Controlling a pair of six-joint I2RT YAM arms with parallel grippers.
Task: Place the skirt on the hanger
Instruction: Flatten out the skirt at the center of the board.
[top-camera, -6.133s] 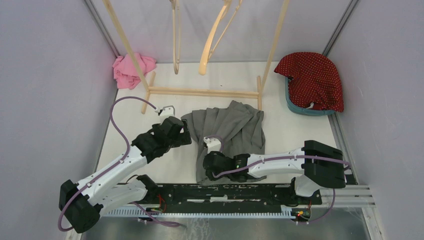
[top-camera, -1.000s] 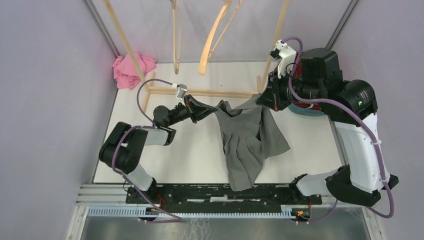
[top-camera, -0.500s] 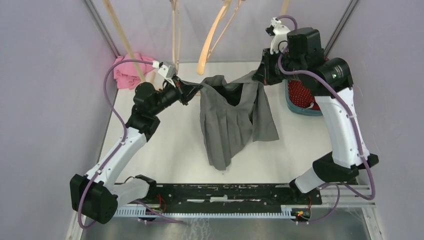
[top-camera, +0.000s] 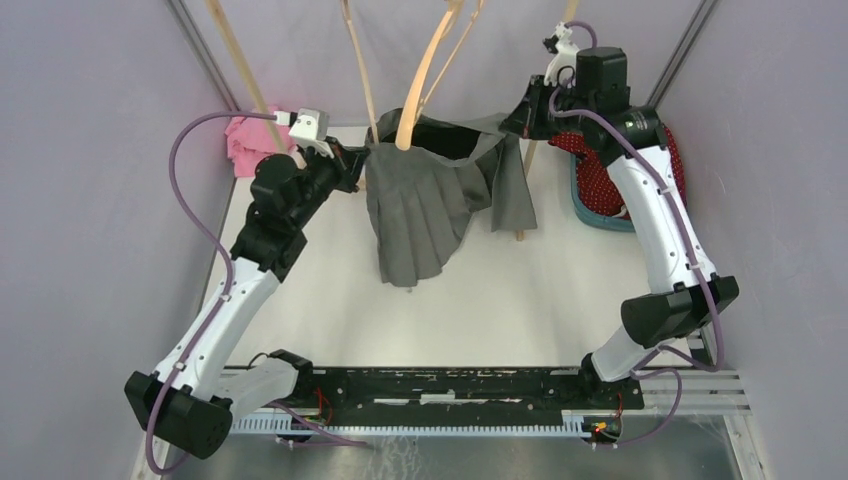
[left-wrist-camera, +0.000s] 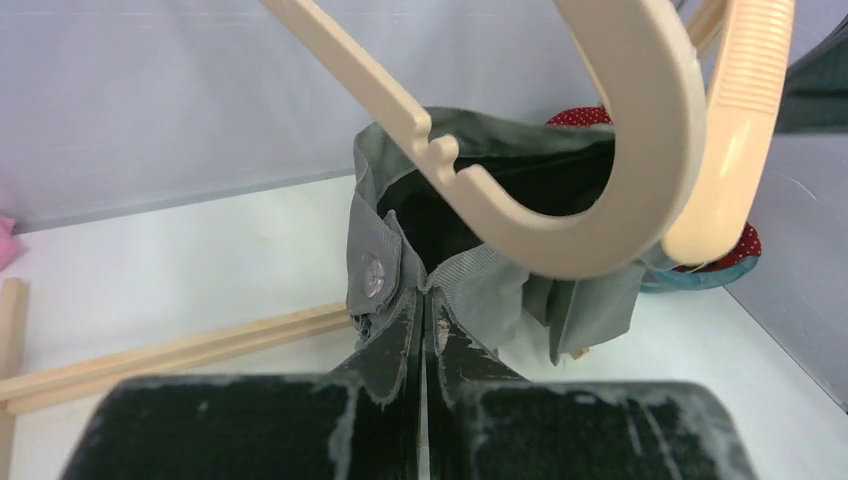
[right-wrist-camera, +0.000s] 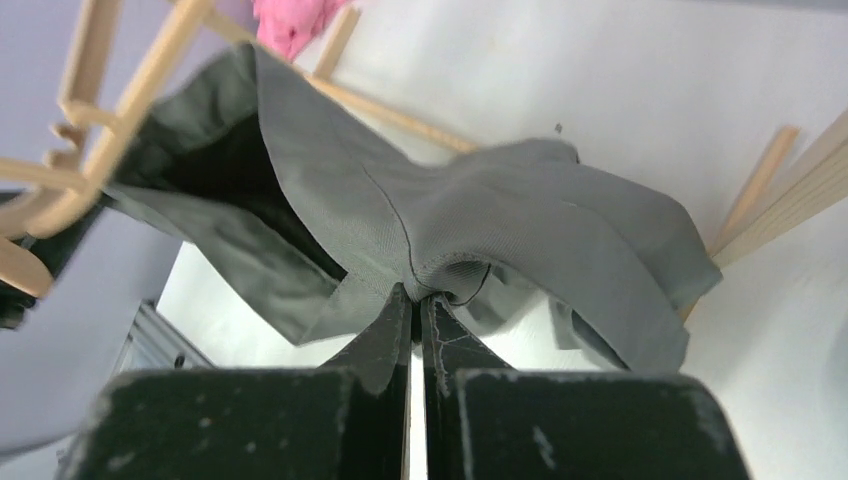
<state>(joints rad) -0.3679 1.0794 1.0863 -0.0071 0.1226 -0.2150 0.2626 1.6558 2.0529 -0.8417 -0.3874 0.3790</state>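
Currently, skirt (top-camera: 430, 195) hangs hem-down, long axis vertical. Left gripper (top-camera: 355, 165) and right gripper (top-camera: 513, 118), both fully closed on its waistband (left-wrist-camera: 375, 270), hold it stretched crosswise at the hanger (top-camera: 420, 85) end.

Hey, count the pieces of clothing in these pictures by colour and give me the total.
Grey skirt: 1
Pink cloth: 1
Red dotted garment: 1
Total: 3

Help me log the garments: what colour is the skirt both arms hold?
Plain grey, no pattern; the skirt shows best in the top external view.
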